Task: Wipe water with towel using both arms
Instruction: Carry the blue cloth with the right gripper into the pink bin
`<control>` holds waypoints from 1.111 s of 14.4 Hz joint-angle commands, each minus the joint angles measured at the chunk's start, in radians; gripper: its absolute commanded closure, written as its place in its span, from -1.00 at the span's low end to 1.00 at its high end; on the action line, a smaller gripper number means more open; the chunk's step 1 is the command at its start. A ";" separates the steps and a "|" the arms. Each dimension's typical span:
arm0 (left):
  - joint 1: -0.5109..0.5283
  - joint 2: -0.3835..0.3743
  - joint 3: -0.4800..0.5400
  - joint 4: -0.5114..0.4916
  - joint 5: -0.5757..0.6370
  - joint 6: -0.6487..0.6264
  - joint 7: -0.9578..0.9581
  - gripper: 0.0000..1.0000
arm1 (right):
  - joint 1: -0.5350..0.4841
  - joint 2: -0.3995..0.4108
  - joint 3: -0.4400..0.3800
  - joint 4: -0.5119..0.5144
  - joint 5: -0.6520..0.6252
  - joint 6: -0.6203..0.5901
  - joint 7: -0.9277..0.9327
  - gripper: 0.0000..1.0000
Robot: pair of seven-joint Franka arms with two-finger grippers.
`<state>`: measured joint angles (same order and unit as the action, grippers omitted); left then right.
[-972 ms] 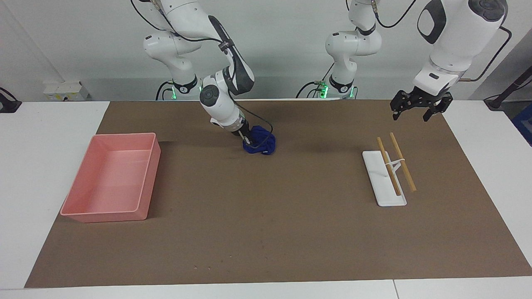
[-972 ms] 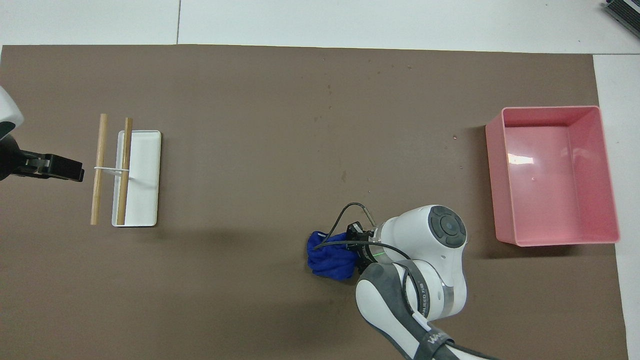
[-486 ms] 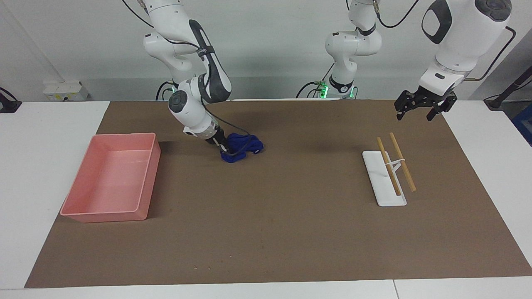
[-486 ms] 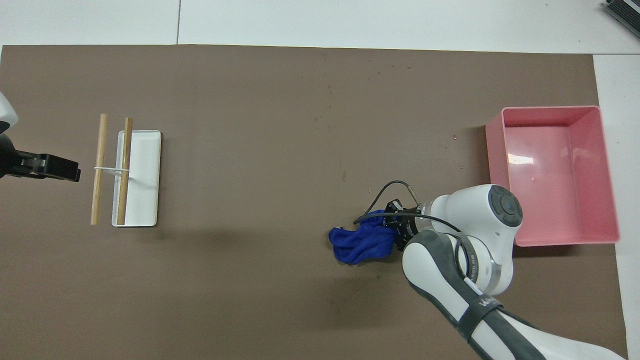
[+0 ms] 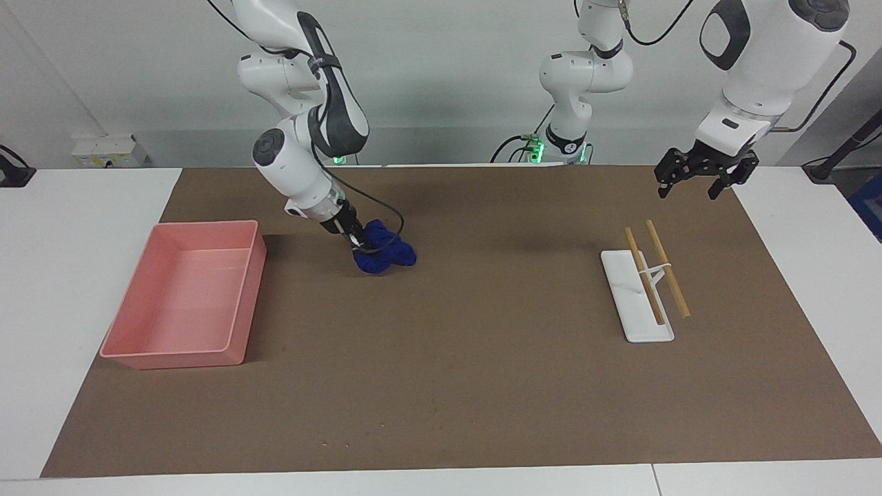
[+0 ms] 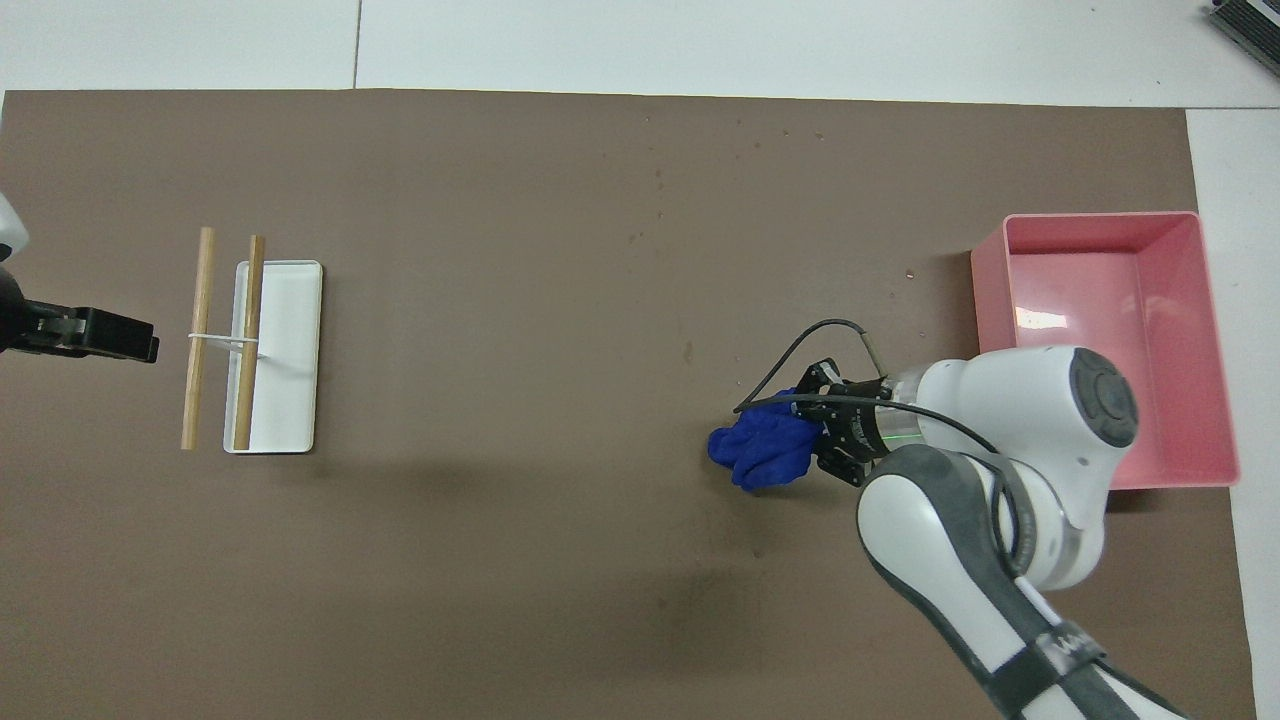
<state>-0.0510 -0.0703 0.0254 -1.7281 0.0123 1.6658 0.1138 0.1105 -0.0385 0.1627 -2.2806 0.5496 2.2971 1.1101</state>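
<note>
The royal-blue towel (image 5: 387, 256) (image 6: 762, 456) hangs bunched above the brown mat, beside the pink tray and between it and the table's middle. My right gripper (image 5: 355, 242) (image 6: 822, 440) is low at the towel's tray-side edge and shut on the cloth, holding it above the mat. Its tips are buried in the folds. A few small water drops (image 6: 908, 273) dot the mat farther from the robots than the towel. My left gripper (image 5: 687, 192) (image 6: 140, 340) hangs open and holds nothing, above the mat's edge at the left arm's end. That arm waits there.
The pink tray (image 5: 244, 306) (image 6: 982, 350) stands at the right arm's end. A white oblong dish (image 5: 623, 296) (image 6: 295, 350) with a tied pair of wooden chopsticks (image 5: 667, 270) (image 6: 203, 330) across it lies toward the left arm's end.
My right gripper has lifted the towel off the mat and carried it toward the pink tray, and the cloth has bunched up tighter. The left gripper has barely shifted.
</note>
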 commanded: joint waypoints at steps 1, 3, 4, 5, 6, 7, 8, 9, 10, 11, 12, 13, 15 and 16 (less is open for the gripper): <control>0.003 -0.013 0.011 0.013 -0.049 -0.008 0.014 -1.00 | -0.141 -0.076 0.005 0.109 -0.019 -0.196 0.019 1.00; 0.010 -0.019 0.011 0.013 -0.055 -0.011 0.014 -1.00 | -0.274 -0.075 0.005 0.240 -0.040 -0.368 -0.001 1.00; 0.008 -0.019 0.011 0.013 -0.055 -0.012 0.012 -1.00 | -0.325 -0.066 0.006 0.297 -0.078 -0.411 -0.010 1.00; 0.008 -0.019 0.010 0.013 -0.058 -0.012 0.012 -1.00 | -0.353 -0.057 0.006 0.324 -0.114 -0.426 -0.030 1.00; 0.010 -0.019 0.011 0.013 -0.069 -0.012 0.012 -1.00 | -0.376 -0.046 0.006 0.337 -0.155 -0.418 -0.068 1.00; 0.010 -0.022 0.011 0.013 -0.078 -0.014 0.010 -1.00 | -0.403 -0.046 0.006 0.336 -0.189 -0.407 -0.114 1.00; 0.010 -0.022 0.011 0.012 -0.078 -0.014 0.009 -1.00 | -0.444 -0.043 0.008 0.331 -0.215 -0.407 -0.177 1.00; 0.008 -0.023 0.010 0.012 -0.078 -0.014 0.009 -1.00 | -0.477 -0.032 0.006 0.328 -0.229 -0.403 -0.240 1.00; 0.008 -0.023 0.010 0.012 -0.077 -0.014 0.007 -1.00 | -0.495 -0.029 0.006 0.325 -0.252 -0.391 -0.287 1.00; 0.008 -0.023 0.010 0.009 -0.078 -0.015 0.006 -1.00 | -0.509 -0.011 0.006 0.323 -0.295 -0.383 -0.329 1.00; 0.008 -0.023 0.010 0.007 -0.078 -0.017 0.006 -1.00 | -0.526 0.009 0.008 0.325 -0.342 -0.365 -0.385 1.00; 0.008 -0.023 0.010 0.007 -0.077 -0.017 0.004 -1.00 | -0.546 0.034 0.008 0.325 -0.368 -0.331 -0.453 1.00; 0.007 -0.023 0.010 0.007 -0.078 -0.015 0.003 -1.00 | -0.578 0.086 0.006 0.325 -0.393 -0.279 -0.573 1.00; 0.005 -0.023 0.008 0.007 -0.078 -0.015 0.003 -1.00 | -0.594 0.118 0.006 0.323 -0.398 -0.260 -0.607 1.00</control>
<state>-0.0455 -0.0822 0.0320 -1.7202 -0.0534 1.6651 0.1137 -0.4459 0.0233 0.1523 -1.9729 0.1795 2.0024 0.5848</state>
